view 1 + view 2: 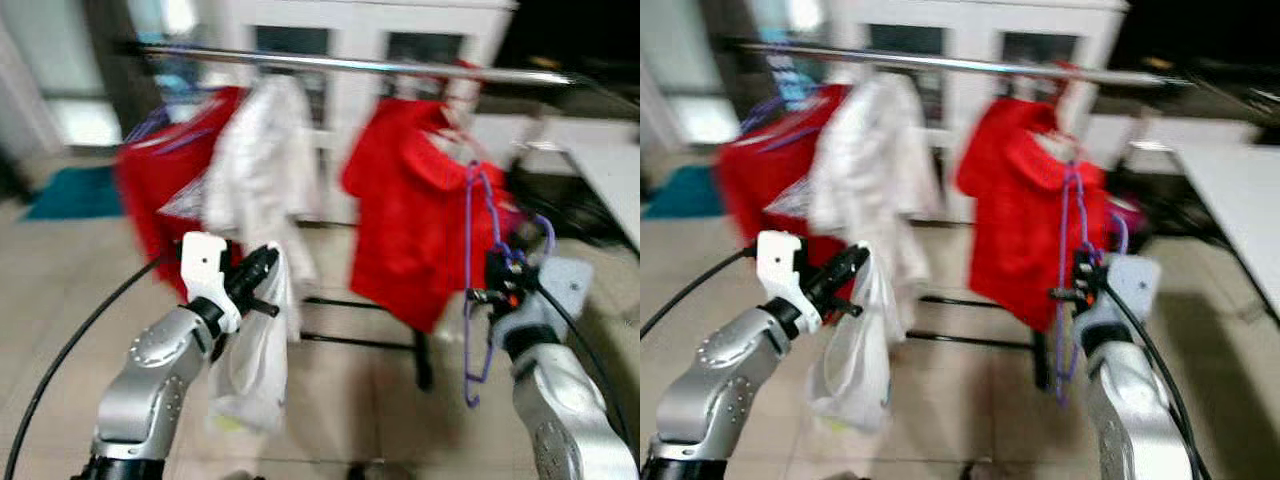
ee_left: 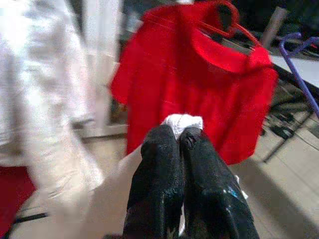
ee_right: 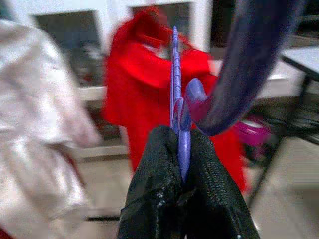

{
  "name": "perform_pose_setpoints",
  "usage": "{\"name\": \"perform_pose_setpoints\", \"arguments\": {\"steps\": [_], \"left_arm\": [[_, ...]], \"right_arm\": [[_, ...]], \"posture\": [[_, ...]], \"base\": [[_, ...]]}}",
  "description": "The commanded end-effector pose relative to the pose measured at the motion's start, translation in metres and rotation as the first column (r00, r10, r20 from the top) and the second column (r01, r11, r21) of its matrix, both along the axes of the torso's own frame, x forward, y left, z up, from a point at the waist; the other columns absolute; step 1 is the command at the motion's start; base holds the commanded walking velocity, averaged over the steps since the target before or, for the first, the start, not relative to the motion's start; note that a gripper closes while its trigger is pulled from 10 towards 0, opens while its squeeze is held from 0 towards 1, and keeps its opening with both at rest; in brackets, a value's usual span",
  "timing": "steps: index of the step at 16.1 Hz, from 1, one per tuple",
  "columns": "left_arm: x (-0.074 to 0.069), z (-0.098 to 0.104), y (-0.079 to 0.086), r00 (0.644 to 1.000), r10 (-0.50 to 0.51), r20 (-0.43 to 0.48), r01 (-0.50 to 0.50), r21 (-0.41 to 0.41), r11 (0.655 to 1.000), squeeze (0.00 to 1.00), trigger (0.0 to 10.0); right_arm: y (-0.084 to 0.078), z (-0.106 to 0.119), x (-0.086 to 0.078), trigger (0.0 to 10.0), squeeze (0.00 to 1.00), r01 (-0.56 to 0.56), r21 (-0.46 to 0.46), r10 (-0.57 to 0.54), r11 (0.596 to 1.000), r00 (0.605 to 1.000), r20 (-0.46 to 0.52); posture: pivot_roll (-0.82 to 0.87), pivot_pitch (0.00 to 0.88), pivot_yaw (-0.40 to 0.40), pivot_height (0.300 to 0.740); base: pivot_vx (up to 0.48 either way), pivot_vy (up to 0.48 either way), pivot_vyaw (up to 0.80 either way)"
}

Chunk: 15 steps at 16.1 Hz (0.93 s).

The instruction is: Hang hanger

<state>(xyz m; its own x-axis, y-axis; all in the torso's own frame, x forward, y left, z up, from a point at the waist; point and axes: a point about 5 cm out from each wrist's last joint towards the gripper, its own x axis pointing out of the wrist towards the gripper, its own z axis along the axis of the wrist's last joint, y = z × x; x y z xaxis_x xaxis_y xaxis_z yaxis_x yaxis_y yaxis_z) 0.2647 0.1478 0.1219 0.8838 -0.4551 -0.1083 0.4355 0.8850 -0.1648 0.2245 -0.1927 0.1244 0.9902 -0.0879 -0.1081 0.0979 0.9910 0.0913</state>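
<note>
Pinching the purple hanger (image 1: 470,290), the right gripper (image 1: 497,272) fronts the rail (image 1: 350,64).

The rail (image 1: 400,68) looked like shiny metal; the hanger (image 3: 175,94) smooth purple plastic; the red shirt (image 1: 420,230) matt cloth; the floor (image 1: 350,390) pale smooth tile.

One metal rail (image 1: 350,65) is seen carrying three garments: two red garments (image 1: 420,215) (image 1: 160,190) and one white garment (image 1: 260,150). One purple hanger (image 1: 475,290) and one pale cloth (image 1: 250,365) are counted, one gripped in each of two hands (image 1: 490,290) (image 1: 262,270).
</note>
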Motion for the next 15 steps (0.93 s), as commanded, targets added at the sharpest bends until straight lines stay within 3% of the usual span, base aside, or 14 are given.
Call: {"name": "perform_pose_setpoints", "arguments": {"steps": [1, 4, 5, 7, 9, 11, 12, 13, 15], "left_arm": [[0.001, 0.003, -0.002, 1.0, 0.025, 0.019, -0.026, 0.048, 0.999, 0.0, 10.0], [0.001, 0.003, -0.001, 0.996, 0.091, 0.01, -0.092, 0.106, 0.99, 0.0, 10.0], [-0.002, 0.001, -0.001, 0.994, 0.107, 0.004, -0.107, 0.134, 0.985, 0.0, 10.0], [-0.007, -0.003, 0.004, 0.99, 0.131, -0.06, -0.126, 0.089, 0.988, 0.0, 10.0], [-0.002, -0.003, 0.009, 0.984, 0.172, -0.045, -0.164, 0.146, 0.975, 0.0, 10.0], [0.002, -0.007, 0.014, 0.981, 0.17, -0.091, -0.148, 0.211, 0.966, 0.0, 10.0], [0.001, -0.01, 0.012, 0.98, 0.127, -0.155, -0.092, 0.216, 0.972, 0.0, 10.0], [0.002, -0.008, 0.011, 0.984, 0.106, -0.144, -0.079, 0.183, 0.98, 0.0, 10.0], [0.008, -0.001, 0.016, 0.98, 0.199, -0.02, -0.189, 0.225, 0.956, 0.0, 10.0]], "right_arm": [[-0.006, 0.001, -0.007, 10.0, 0.0, 0.023, 0.012, -0.023, 1.0, 1.0, -0.014], [-0.007, 0.003, -0.005, 10.0, 0.0, 0.048, 0.06, -0.048, 0.997, 0.999, -0.004], [-0.005, 0.002, -0.001, 10.0, 0.0, 0.041, 0.027, -0.041, 0.999, 0.999, -0.003], [0.002, -0.001, 0.0, 10.0, 0.0, 0.0, 0.039, 0.001, 0.999, 1.0, -0.025], [0.005, -0.002, 0.002, 10.0, 0.0, -0.011, 0.039, 0.012, 0.999, 1.0, -0.029], [0.007, 0.0, 0.003, 10.0, 0.0, -0.011, 0.053, 0.012, 0.999, 1.0, -0.022], [0.009, 0.001, 0.004, 10.0, 0.0, 0.003, 0.07, -0.002, 0.998, 1.0, -0.012], [0.012, 0.001, 0.004, 10.0, 0.0, 0.011, 0.074, -0.01, 0.997, 1.0, -0.016], [0.017, -0.004, 0.009, 10.0, 0.0, 0.015, 0.048, -0.014, 0.999, 1.0, -0.011]], "posture": [[-0.17, 0.034, 0.001, 0.74], [-0.16, 0.014, -0.028, 0.74], [-0.16, 0.008, -0.04, 0.74], [-0.15, 0.0, -0.052, 0.74], [-0.14, 0.0, -0.04, 0.74], [-0.14, 0.0, -0.018, 0.74], [-0.14, 0.0, -0.013, 0.74], [-0.13, 0.0, -0.004, 0.74], [-0.11, 0.0, 0.005, 0.74]], "base": [[0.0, 0.0, -0.8], [0.0, 0.0, -0.8], [0.0, 0.0, -0.8], [0.0, 0.0, -0.8], [0.0, 0.0, -0.8], [0.0, 0.0, -0.8], [0.0, 0.0, -0.8], [0.0, 0.0, -0.8], [0.0, 0.0, -0.8]]}}
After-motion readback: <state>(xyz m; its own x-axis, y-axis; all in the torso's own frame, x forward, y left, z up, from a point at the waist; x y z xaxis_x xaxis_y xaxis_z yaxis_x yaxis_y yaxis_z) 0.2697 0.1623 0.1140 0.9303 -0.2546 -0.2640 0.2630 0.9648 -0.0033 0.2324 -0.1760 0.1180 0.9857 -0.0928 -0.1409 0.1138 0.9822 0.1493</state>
